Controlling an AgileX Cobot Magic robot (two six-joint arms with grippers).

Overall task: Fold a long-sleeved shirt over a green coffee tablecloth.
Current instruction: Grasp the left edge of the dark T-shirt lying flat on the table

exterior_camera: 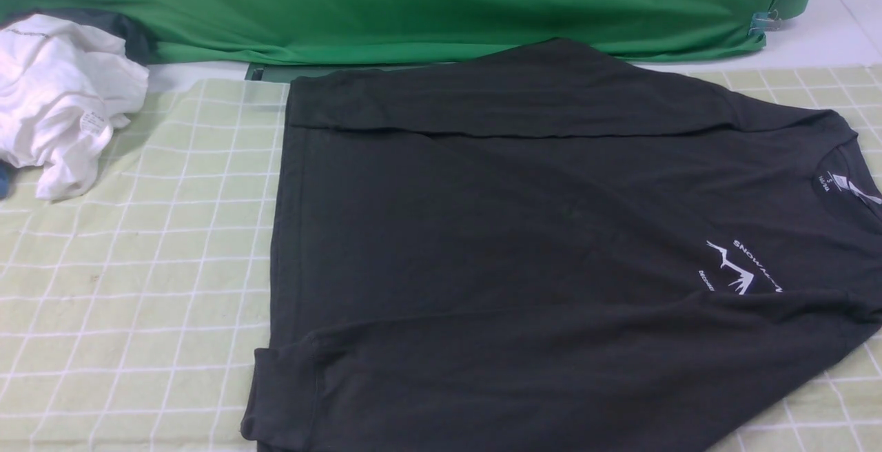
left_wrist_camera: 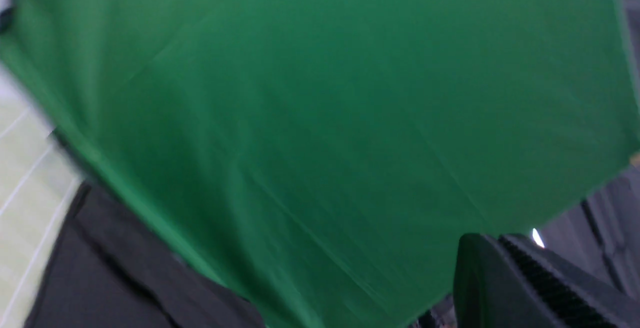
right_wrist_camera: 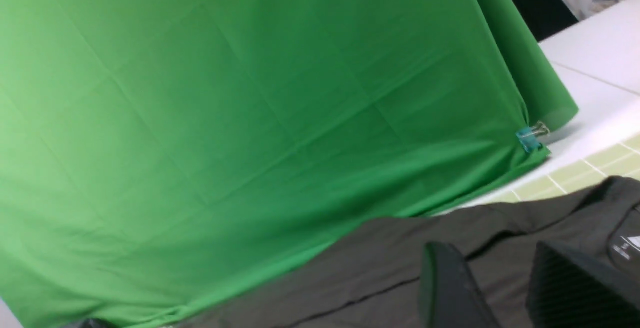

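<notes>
Jaws of the left gripper (left_wrist_camera: 500, 253) are pressed shut and nothing is held in them; jaws of the right gripper (right_wrist_camera: 492, 260) are parted, with nothing between them. Neither gripper is seen in the front view, so both are judged to be lifted clear of the cloth.

The green coffee tablecloth (exterior_camera: 138, 266) is spread wide so that a clean place is given for folding. Behind it, a bright green fabric (exterior_camera: 413, 4) is hung as a back wall. The long-sleeved shirt (exterior_camera: 517, 231) is laid flat on the tablecloth, with the neck turned to the robot's right and the bottom edge to the left. Both sleeves are laid in across the body, along the far and near sides, most likely so that a neat block is made before the body is folded over. A white garment (exterior_camera: 62, 100) is bunched at the far left, well apart from the shirt, likely put out of the way. The white mountain logo (exterior_camera: 741, 266) is shown face up on the chest. A small clip (exterior_camera: 761, 21) is pinned to that fabric's corner to hold it tight.
</notes>
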